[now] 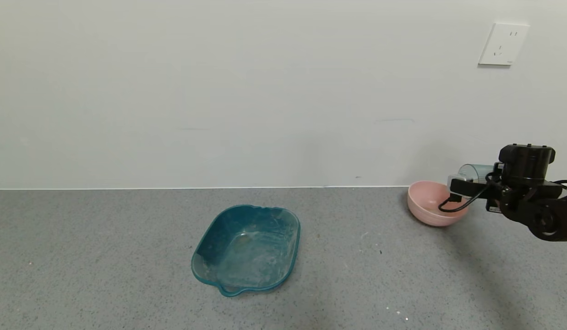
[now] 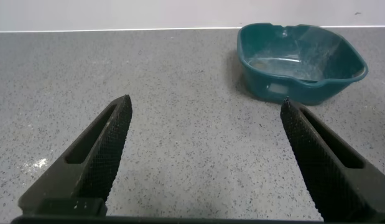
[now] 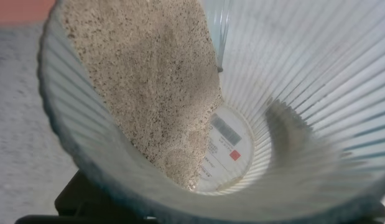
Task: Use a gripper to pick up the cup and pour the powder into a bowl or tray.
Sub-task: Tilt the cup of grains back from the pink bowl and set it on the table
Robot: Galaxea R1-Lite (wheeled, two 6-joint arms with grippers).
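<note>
My right gripper [image 1: 470, 184] is shut on the clear ribbed cup [image 1: 475, 171] and holds it tipped on its side over the right rim of the pale pink bowl [image 1: 427, 211], at the right by the wall. In the right wrist view I look into the cup [image 3: 292, 74]. The pale tan powder [image 3: 148, 87] lies along its lower wall up to the rim, and a label shows through the bottom. A bit of the pink bowl [image 3: 18, 9] shows past the rim. My left gripper [image 2: 206, 109] is open and empty, low over the grey table.
A teal translucent tray [image 1: 296, 238] with powder dust inside stands mid-table; it also shows in the left wrist view [image 2: 292, 87], ahead of the left gripper. The white wall runs close behind the bowl, with a socket [image 1: 502, 44] up on it.
</note>
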